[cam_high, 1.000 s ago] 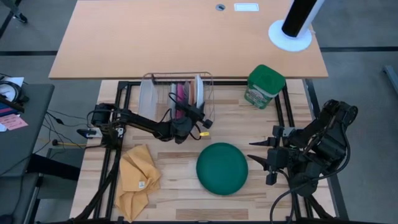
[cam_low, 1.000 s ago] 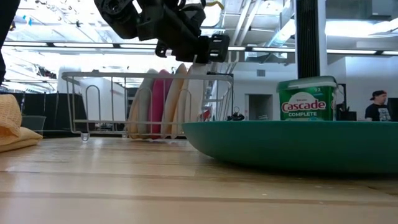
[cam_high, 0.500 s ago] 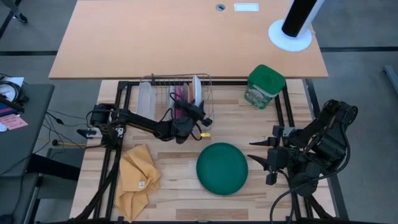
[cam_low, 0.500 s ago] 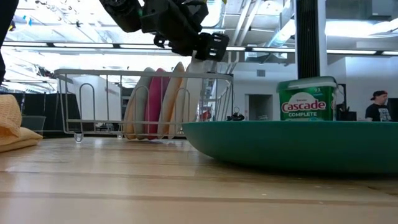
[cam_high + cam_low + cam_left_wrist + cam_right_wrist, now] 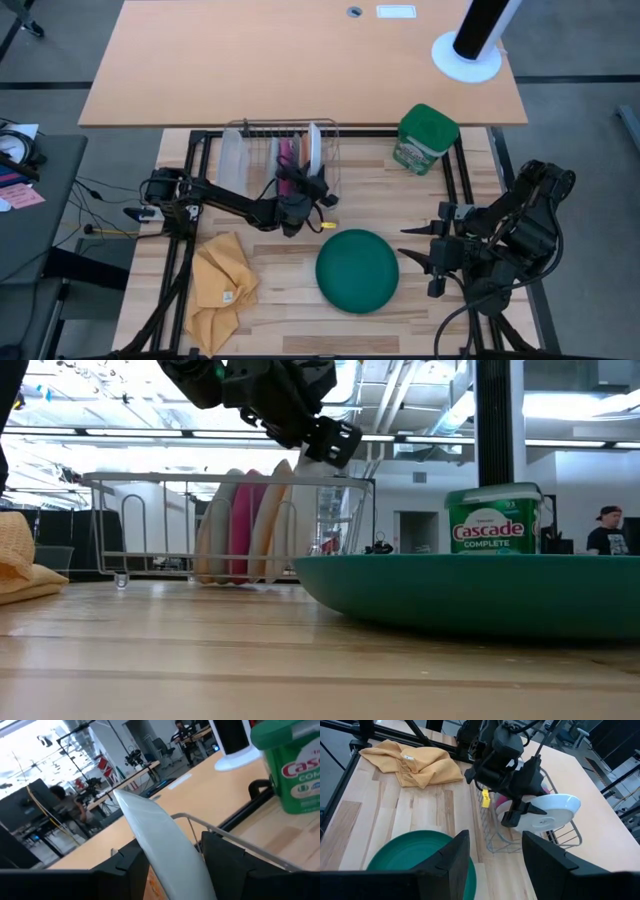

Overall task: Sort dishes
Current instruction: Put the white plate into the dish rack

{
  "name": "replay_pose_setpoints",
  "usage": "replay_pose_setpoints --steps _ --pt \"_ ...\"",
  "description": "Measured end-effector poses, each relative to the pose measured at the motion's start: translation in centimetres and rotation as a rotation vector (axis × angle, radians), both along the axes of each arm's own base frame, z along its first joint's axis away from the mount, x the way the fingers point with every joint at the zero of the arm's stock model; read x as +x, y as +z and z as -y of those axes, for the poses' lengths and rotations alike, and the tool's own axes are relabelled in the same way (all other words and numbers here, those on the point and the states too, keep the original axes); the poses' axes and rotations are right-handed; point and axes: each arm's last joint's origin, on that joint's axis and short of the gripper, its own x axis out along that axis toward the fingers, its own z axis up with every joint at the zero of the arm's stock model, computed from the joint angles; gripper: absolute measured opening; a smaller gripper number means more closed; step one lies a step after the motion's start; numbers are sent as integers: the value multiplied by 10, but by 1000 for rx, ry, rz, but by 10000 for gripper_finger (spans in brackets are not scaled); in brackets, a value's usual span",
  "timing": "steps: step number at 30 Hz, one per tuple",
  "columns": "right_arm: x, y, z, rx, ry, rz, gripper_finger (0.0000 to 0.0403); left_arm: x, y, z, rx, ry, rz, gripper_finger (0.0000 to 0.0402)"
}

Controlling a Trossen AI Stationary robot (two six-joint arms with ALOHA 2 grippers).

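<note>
Overhead, the left gripper (image 5: 312,187) had drawn back slightly, fingers parting around the white plate (image 5: 314,147) now standing in the rack (image 5: 246,128). Low down, beige, pink and tan plates (image 5: 240,525) stood alongside. Rightward, the right gripper (image 5: 425,258) waited open beside the green plate (image 5: 357,270), unsorted.

Long tan desk (image 5: 300,60), grey floor (image 5: 570,40), apparently bright ceiling strip lights (image 5: 100,432).

bare table (image 5: 290,300) lies between yellow cloth (image 5: 222,288) and green plate (image 5: 357,270).
</note>
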Motion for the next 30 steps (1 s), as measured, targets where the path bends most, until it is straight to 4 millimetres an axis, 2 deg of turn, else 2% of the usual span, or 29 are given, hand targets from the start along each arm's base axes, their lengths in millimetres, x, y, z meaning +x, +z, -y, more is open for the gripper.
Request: replay_pose_setpoints --steps 5,13,24,30 --pt "0 0 0 0 0 0 179 0 0 2 23 -1 -72 171" --pt "0 0 0 0 0 0 179 -1 -1 6 48 25 -155 214" --pt "0 0 0 0 0 0 179 -1 -1 7 35 31 -111 255" --pt "0 0 0 3 3 -3 179 -1 0 9 22 23 -60 296"
